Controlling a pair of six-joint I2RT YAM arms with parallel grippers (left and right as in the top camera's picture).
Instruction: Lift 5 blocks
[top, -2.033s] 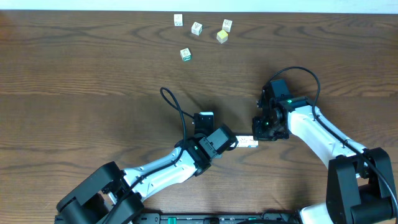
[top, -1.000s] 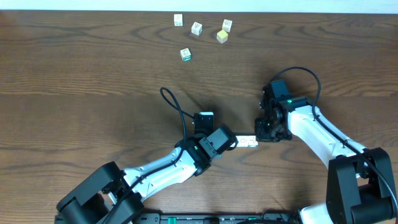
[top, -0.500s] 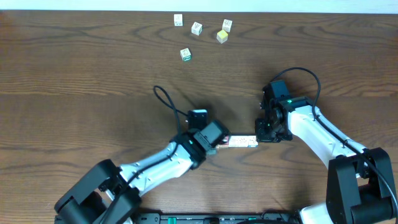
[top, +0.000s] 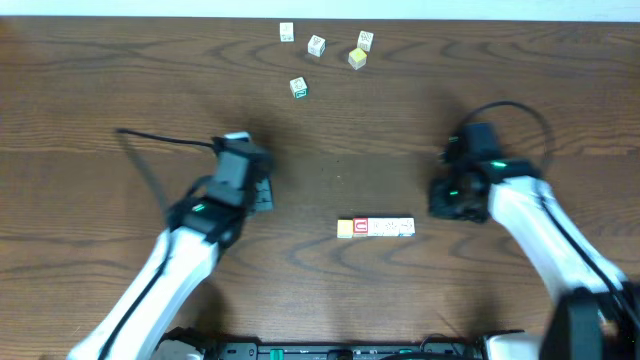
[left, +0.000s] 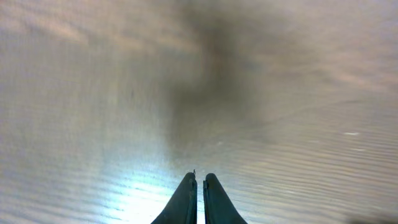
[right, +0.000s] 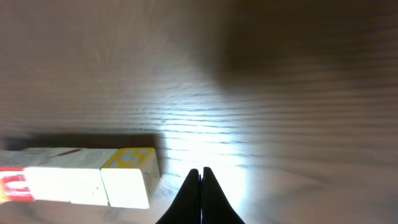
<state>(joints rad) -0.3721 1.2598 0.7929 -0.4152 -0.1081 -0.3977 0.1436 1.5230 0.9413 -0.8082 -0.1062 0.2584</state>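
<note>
Left hand (left: 198, 177) pressed together, pinching nothing, over bare worktop (top: 90, 100); right hand (right: 200, 170) also pressed together, empty, just beside one end of the row. Blocks (top: 375, 227) lie on the worktop in one touching row between the hands, nearer the right one. Farther back sit a green-bordered cube (top: 298, 88) and four loose cubes (top: 316, 45) near the far edge.

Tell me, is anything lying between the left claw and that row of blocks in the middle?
No. The overhead view shows only bare table wood between the shut left gripper and the row of blocks.
</note>
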